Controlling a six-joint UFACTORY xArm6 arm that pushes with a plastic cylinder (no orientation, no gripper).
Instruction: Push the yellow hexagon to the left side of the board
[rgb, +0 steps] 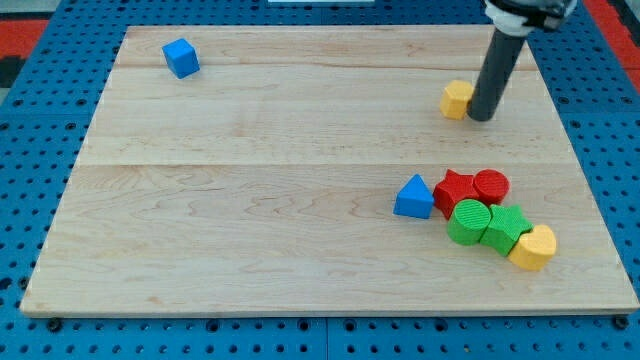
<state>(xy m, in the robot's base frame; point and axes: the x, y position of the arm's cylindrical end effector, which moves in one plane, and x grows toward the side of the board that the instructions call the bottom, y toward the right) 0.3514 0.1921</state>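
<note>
The yellow hexagon (457, 99) lies on the wooden board (250, 200) at the view's upper right. My tip (482, 117) stands right against the hexagon's right side, touching or nearly touching it. The dark rod rises from there toward the view's top right.
A blue cube (181, 58) sits at the upper left. At the lower right lies a cluster: a blue triangle (414, 197), a red star-like block (457, 188), a red cylinder (491, 185), a green cylinder (467, 222), a green block (505, 227), a yellow heart (533, 247).
</note>
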